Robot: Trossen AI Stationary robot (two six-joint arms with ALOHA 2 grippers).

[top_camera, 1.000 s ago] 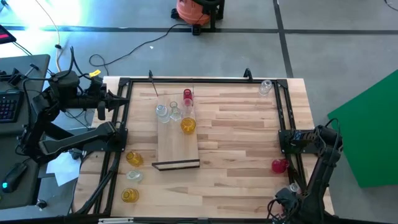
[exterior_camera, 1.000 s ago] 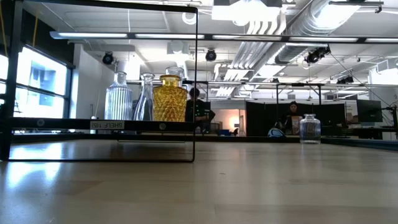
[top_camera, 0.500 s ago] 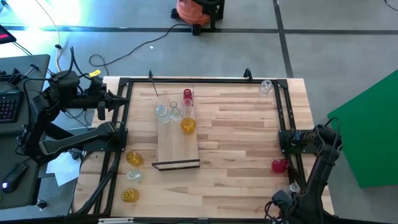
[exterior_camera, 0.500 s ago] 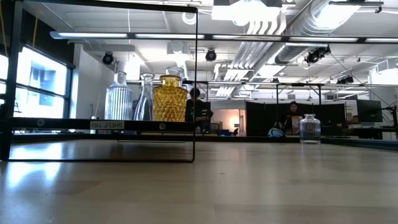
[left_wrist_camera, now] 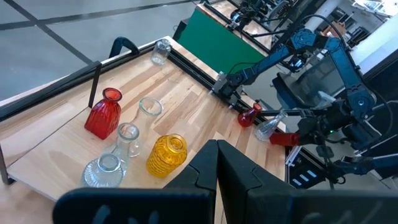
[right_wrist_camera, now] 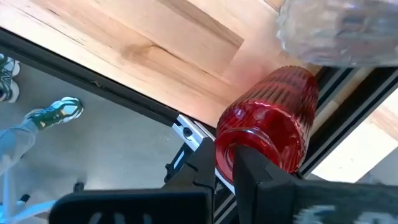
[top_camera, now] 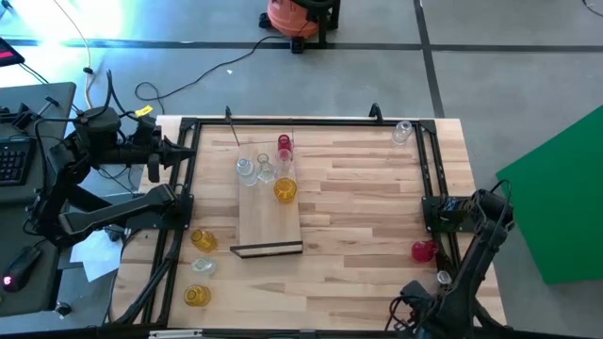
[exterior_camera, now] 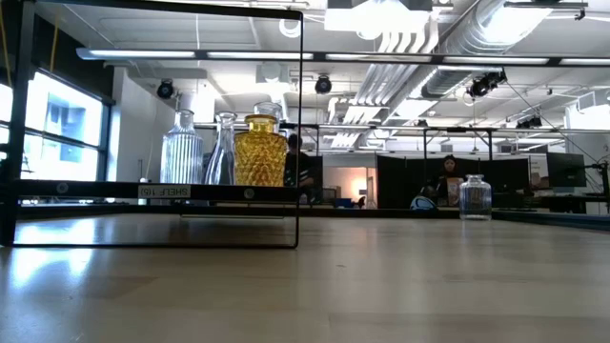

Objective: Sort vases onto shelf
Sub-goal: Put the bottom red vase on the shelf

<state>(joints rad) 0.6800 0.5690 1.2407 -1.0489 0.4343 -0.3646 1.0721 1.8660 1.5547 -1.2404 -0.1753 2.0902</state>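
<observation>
The shelf [top_camera: 268,218], a light-wood board with a dark strip at its near end, lies left of the table's middle. At its far end stand a red vase [top_camera: 284,143], three clear ones [top_camera: 245,169] and an amber one [top_camera: 285,190]. Two amber vases [top_camera: 203,239] and a clear one [top_camera: 201,266] stand near the left rail. By the right rail are a red vase [top_camera: 423,250] and a clear vase [top_camera: 443,279]. My right gripper [right_wrist_camera: 231,163] is shut, its tips just before the mouth of another red vase, in the near right corner. My left gripper [left_wrist_camera: 217,163] is shut, held off the table's left edge. My right gripper's shut fingertips [right_wrist_camera: 249,171] show right at that other red vase's mouth rim [right_wrist_camera: 225,149] in the wrist view; I cannot tell whether they touch it. In the high view the vase is hidden under the arm.
Another clear vase [top_camera: 402,132] stands at the far right corner. Black frame rails [top_camera: 435,188] run along the table's sides. A person's shoes [right_wrist_camera: 62,111] show on the floor beyond the table's edge. Bare wood lies between the shelf and the right rail.
My right arm's hand has swung a little toward the table's left along the near edge, its gripper staying shut. The red vase by the right rail has kept its place.
</observation>
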